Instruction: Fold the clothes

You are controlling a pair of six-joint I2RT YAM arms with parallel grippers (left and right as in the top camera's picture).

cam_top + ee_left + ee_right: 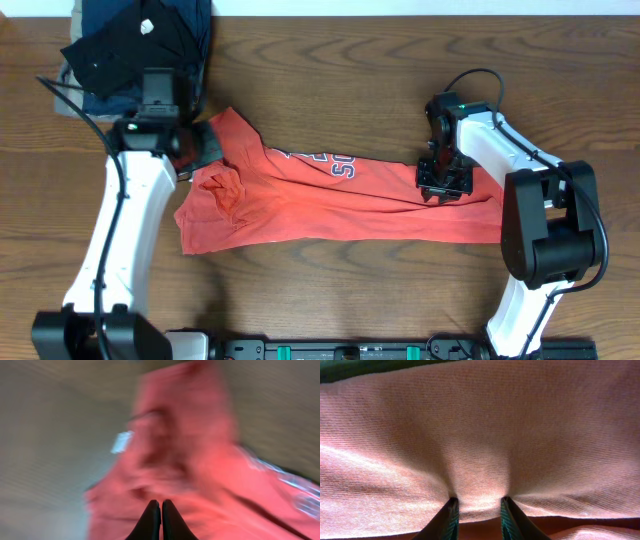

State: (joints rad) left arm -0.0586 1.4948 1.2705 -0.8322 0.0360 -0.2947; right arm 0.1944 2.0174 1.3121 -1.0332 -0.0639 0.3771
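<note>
Here left gripper (pixel 160 505) closed at the T-shirt (pixel 340 205) edge, right gripper (pixel 479 504) resting part open on its cloth

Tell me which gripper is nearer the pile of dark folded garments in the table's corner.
Left. The left gripper sits just beside the pile, at one end of the T-shirt; the right gripper rests part open on the T-shirt far across the table.

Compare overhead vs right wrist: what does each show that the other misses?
Only overhead: the whole T-shirt stretched across the table, its lettering, a dark garment pile at the top-left corner, the left arm. Only right wrist: fingers apart, touching the cloth, knit weave visible. Both: the orange-red fabric at the right gripper.
</note>
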